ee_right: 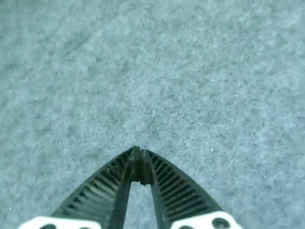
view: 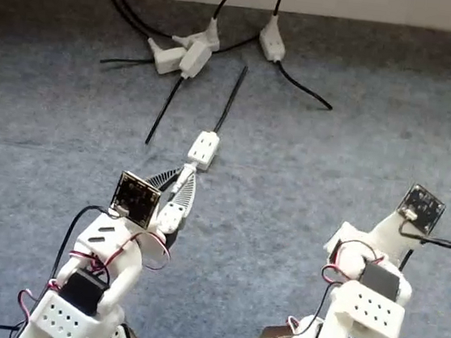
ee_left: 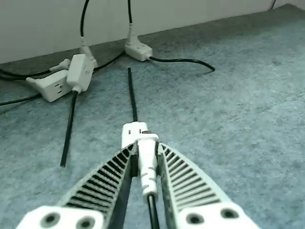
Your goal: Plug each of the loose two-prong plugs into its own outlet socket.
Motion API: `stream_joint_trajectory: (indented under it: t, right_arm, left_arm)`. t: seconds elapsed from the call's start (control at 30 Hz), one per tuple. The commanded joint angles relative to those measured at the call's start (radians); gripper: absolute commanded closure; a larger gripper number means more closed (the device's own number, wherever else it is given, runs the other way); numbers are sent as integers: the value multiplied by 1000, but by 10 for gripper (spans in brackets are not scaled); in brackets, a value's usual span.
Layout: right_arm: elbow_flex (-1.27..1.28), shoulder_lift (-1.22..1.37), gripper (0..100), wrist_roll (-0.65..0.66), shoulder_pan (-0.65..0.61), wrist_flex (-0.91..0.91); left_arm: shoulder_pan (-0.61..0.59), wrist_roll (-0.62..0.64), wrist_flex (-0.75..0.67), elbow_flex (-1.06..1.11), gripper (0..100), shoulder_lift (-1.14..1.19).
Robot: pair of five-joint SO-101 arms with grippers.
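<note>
Left fingers (ee_left: 107,179) pinch a slim white plug (ee_left: 147,162) against a white socket (ee_left: 132,130).

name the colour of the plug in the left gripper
White plug, black cord; clearest in the left wrist view.

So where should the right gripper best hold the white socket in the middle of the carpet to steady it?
Probably across its two long side faces, near the cord end, coming down from above. The white socket lies flat, its black cord runs off the far end, and the left gripper holds the plug at its near face, so only the sides are free.
</note>
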Motion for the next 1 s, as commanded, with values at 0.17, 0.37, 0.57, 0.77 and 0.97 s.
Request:
stream_joint_trajectory:
  t: [0.17,0.37,0.57,0.77,0.97]
  right_arm:
    - [240,-386,991,12,13,-159]
    - [360,-596,989,92,15,-156]
    - [384,-610,958,92,13,-156]
    - [384,-585,950,92,-13,-160]
    - [386,-584,950,92,19,-162]
  left_arm:
    - [-108,-12,80,18,994,-7]
    - [-110,-12,81,18,994,-5]
    - [-110,-11,114,10,994,1]
    - [-113,-18,272,-104,994,2]
    - [-127,-98,373,-217,994,4]
